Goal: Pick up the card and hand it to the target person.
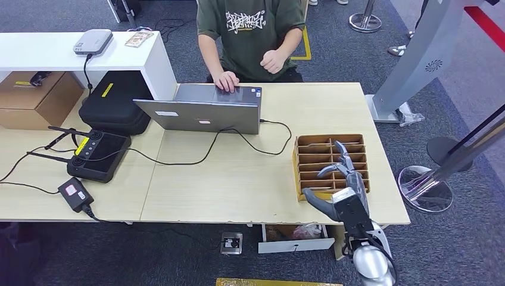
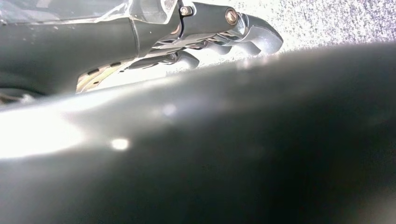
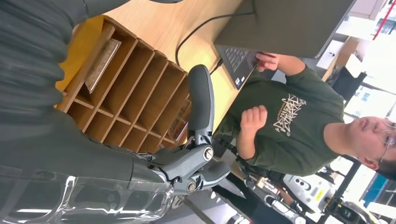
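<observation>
While over the wooden organizer (image 1: 329,156), right hand (image 1: 342,179) spread, empty; cards in some slots.

Open grey laptop (image 1: 205,110) at the table's (image 1: 238,179) far edge, black cable trailing from its side. Black controller with antennas (image 1: 98,155) and small black adapter (image 1: 75,194) at the left. Black case (image 1: 116,102) beside a cardboard box (image 1: 37,98).
</observation>
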You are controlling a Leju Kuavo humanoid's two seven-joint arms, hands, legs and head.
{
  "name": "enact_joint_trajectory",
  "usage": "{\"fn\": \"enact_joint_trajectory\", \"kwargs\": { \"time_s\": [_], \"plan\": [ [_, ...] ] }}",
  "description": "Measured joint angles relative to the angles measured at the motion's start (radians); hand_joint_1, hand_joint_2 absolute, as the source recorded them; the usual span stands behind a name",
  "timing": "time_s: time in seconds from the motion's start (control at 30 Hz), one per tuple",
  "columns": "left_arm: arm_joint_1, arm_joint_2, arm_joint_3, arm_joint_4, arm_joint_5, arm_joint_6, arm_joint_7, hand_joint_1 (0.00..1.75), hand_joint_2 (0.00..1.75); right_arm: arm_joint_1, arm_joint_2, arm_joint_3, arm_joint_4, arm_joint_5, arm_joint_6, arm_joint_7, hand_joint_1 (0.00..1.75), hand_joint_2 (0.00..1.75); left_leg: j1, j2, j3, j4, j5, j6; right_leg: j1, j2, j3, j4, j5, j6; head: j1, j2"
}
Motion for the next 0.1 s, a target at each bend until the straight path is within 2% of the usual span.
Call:
{"fn": "enact_joint_trajectory", "kwargs": {
  "time_s": [0.1],
  "plan": [
    [-0.001,0.000,0.000,0.000,-0.002,0.000,0.000,0.00,0.00,0.000,0.002,0.000,0.000,0.013,-0.009,0.002,1.69,1.75,0.000,0.000,0.000,0.000,0.000,0.000,0.000,0.000,0.000,0.000,0.000,0.000,0.000,0.000]
  ]
}}
